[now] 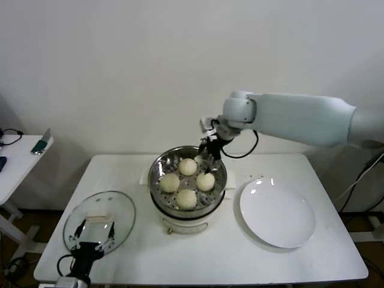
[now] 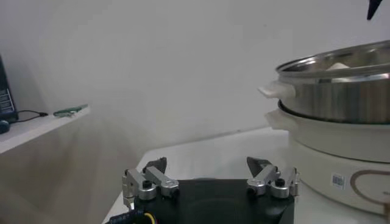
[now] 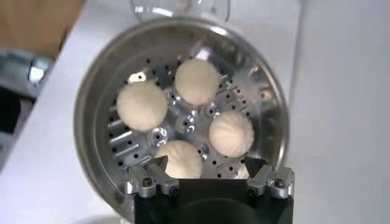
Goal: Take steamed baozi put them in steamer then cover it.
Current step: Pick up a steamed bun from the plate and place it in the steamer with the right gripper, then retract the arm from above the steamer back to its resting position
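Observation:
The steamer (image 1: 157, 171), a shiny steel basket on a white pot base (image 1: 186, 227), stands mid-table. Several cream-white baozi lie in it, among them one at the far side (image 1: 188, 167), one on the left (image 1: 170, 182) and one at the front (image 1: 186, 198). My right gripper (image 1: 211, 147) hangs open and empty just above the steamer's far rim. In the right wrist view it (image 3: 207, 168) looks down on the baozi (image 3: 196, 81) in the steamer (image 3: 91, 109). The glass cover (image 1: 102, 210) lies flat at the table's front left. My left gripper (image 1: 91, 239) is open over its near edge. In the left wrist view it (image 2: 207, 164) is empty, with the steamer (image 2: 341, 91) beyond.
An empty white plate (image 1: 277, 213) lies right of the steamer. A small side table (image 1: 18, 159) with a green object (image 1: 41, 144) stands at the far left. A wall is close behind the table.

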Available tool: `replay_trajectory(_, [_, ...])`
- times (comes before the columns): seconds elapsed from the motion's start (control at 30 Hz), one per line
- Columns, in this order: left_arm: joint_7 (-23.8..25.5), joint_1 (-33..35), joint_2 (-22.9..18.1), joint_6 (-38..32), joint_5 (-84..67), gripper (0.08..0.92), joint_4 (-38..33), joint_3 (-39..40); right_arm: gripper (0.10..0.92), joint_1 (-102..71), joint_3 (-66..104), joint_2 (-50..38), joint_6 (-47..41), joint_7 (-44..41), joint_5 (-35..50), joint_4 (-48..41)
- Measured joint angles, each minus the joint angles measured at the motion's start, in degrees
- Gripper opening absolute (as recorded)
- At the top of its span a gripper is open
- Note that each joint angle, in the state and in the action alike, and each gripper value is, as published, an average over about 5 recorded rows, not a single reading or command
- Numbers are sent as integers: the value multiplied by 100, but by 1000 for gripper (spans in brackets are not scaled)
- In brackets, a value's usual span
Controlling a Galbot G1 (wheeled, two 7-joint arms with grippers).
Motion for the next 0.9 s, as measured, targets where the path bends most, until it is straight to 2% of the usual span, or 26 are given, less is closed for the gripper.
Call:
replay_trajectory(0.17, [-2,-54,0,-111,19,823,10,12,823,-260,515,-620,46,533,305,194])
replay_trajectory(0.4, [-30,-187,25,-305,19,823,25,2,823,-1572,2129,-1572,240,2088,511,453])
replay_trajectory(0.6, [-49,-283,107,-389,13,823,30,-39,823,-3437,4162,-2257,606,3146,428,751])
replay_trajectory(0.9, [-41,-351,172,-403,19,823,30,-74,823,-6844,7588,-2487,1400,3854,-143,1306])
